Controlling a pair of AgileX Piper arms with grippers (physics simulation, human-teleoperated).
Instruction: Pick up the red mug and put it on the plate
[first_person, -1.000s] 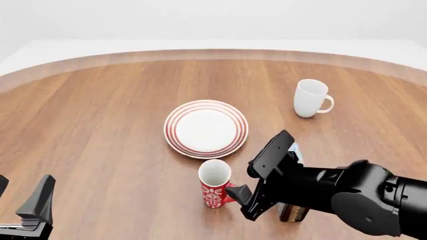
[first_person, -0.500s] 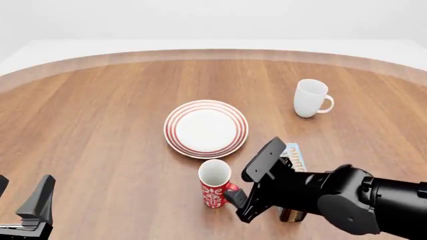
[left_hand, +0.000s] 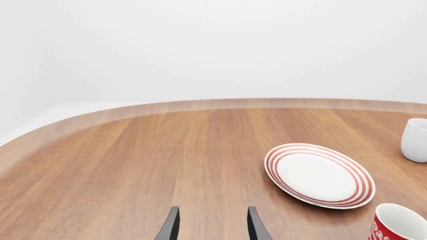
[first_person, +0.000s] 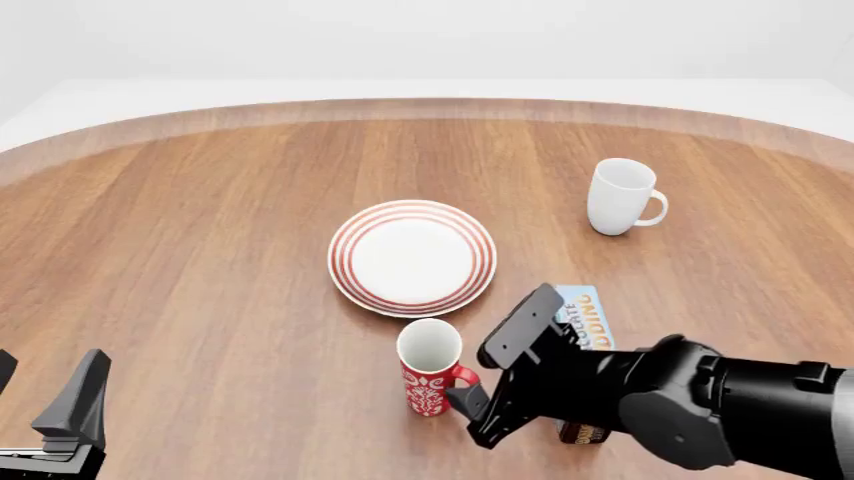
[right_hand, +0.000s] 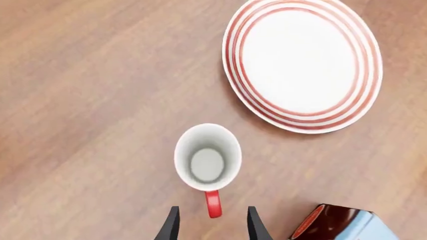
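The red mug stands upright on the table just in front of the plate, its handle pointing right, toward my right gripper. The right gripper is open and close beside the mug on its right. In the right wrist view the mug shows its white inside, and its red handle lies just ahead of the gap between the open fingertips of the right gripper. The plate is bare. My left gripper is open and empty at the front left. In the left wrist view, the left gripper faces bare table, with the plate and the mug off to the right.
A plain white mug stands at the back right. A blue and brown carton lies on the table, partly under my right arm, and also shows in the right wrist view. The table's curved far edge runs along the back.
My right gripper has moved left and down toward the red mug, so its open fingers now sit right by the handle. The mug, plate and left arm have not moved.
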